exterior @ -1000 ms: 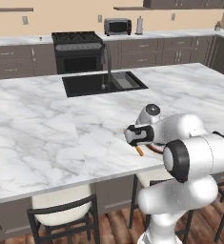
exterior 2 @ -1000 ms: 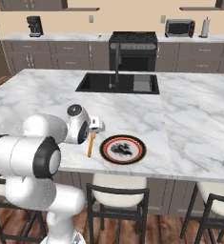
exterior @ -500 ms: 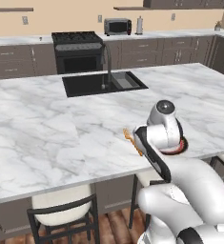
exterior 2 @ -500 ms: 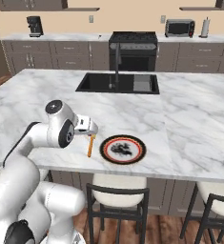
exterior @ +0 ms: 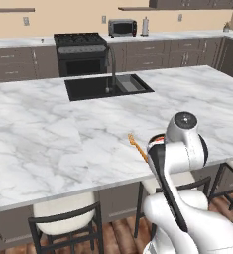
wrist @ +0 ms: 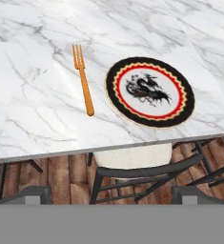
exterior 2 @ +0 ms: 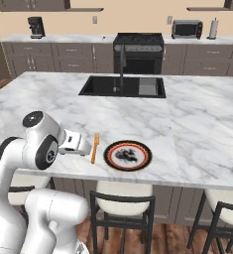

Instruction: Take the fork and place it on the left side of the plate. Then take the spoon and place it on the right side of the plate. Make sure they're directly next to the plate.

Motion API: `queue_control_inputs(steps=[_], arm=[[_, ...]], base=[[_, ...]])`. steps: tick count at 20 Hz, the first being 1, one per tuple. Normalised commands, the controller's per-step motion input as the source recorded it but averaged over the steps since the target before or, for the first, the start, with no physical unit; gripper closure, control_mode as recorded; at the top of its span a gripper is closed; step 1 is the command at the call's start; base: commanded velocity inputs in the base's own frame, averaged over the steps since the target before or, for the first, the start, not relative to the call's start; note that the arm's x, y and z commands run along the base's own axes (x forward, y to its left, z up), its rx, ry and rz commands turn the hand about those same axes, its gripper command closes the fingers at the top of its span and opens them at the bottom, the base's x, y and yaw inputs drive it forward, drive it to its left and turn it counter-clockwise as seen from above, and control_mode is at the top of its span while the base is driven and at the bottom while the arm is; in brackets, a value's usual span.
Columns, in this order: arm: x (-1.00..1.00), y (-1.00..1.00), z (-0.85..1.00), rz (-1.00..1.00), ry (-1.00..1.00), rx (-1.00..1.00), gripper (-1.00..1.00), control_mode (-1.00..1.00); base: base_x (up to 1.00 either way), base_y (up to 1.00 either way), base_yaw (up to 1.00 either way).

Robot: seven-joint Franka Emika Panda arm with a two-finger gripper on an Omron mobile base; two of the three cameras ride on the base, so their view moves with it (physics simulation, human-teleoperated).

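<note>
Clearly, the hand view shows the whole orange fork (wrist: 83, 78) lying just left of the plate (wrist: 189, 102), apart from it; the left base view hides most of the plate behind the arm. The gripper (exterior 2: 88, 147) stands wide, holding nothing.

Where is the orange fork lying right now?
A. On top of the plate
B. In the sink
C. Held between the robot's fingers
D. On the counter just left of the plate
D. The fork lies flat on the marble counter beside the plate, on its left, with a narrow gap between them; nothing grips it.
</note>
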Motion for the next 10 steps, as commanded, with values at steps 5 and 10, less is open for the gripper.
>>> queue_control_inputs(steps=[5,10], arm=[[-0.73,0.0,-0.13,0.0,0.0,0.0,-1.0,-1.0],[-0.23,0.0,-0.14,0.0,0.0,0.0,-1.0,-1.0]], base=[[0.0,0.0,0.0],[0.0,0.0,0.0]])
